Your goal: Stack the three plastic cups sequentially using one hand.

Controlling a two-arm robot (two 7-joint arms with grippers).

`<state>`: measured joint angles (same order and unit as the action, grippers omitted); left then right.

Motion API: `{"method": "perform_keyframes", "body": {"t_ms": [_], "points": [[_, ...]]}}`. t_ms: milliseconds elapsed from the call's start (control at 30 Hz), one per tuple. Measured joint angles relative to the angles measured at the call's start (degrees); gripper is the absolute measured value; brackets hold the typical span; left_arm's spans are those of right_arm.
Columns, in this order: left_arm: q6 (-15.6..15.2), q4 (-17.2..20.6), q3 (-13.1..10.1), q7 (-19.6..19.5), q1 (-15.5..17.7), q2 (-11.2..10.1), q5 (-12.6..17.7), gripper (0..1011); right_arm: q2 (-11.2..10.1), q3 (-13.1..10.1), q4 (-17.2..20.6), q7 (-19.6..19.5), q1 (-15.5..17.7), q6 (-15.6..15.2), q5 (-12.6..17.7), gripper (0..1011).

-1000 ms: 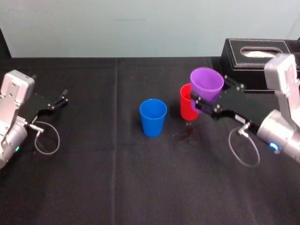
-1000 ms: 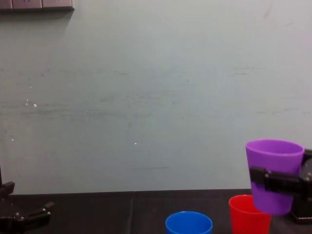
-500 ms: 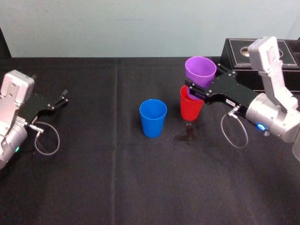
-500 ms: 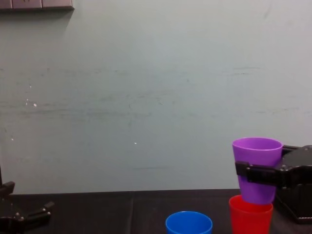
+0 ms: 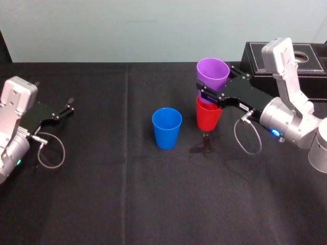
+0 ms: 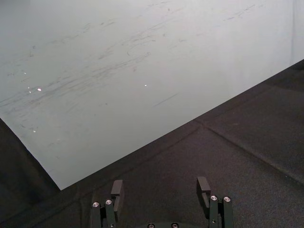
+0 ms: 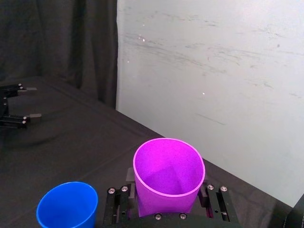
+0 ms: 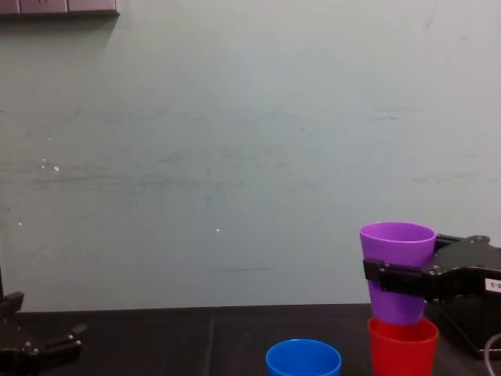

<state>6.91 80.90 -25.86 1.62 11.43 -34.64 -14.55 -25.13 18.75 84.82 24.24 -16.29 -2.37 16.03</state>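
Black cloth covered the surface (image 5: pixel 153 204), with a pale wall (image 5: pixel 127 25) behind it. Head view: the right pincer (image 5: pixel 209 93) reached in from the robot's right, clenched on the purple cup (image 5: pixel 213 71) around mid-body. That cup was upright, mouth up, directly above the red cup (image 5: pixel 208 116). The blue cup (image 5: pixel 166 127) stood alone to the robot's left of the red one, near it but apart. A black stitched box (image 5: pixel 255 56) sat behind the right arm. The left pincer (image 5: pixel 70 104) was parked far off at the surface's left edge. Left wrist view: that pincer's fingers were spread wide with nothing between them. Right wrist view: the purple cup (image 7: pixel 168 175) sat squarely between the two fingers, its rim clear of them, with the blue cup (image 7: pixel 67 209) lower and to one side. Chest view: the purple cup's (image 8: pixel 398 270) base met the red cup's (image 8: pixel 401 348) rim, and I could not tell whether it had entered. Both long axes were vertical and looked in line. Judgement: the coming move is straight down to seat the purple cup, then a release. The right arm is plainly the nearer one for the blue cup (image 8: pixel 303 359) afterwards.
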Motion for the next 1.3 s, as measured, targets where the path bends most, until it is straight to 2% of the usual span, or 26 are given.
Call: {"method": "perform_keyframes", "body": {"t_ms": [367,1300], "points": [[0.0,0.0,0.0,0.0,0.0,0.0,0.0,1005,0.91,-0.04,-2.49,-0.05,-1.1,0.84,-0.2,733],[0.0,0.0,0.0,0.0,0.0,0.0,0.0,1005,2.75,0.11,-7.91,0.5,-1.27,4.05,-0.67,733]]}}
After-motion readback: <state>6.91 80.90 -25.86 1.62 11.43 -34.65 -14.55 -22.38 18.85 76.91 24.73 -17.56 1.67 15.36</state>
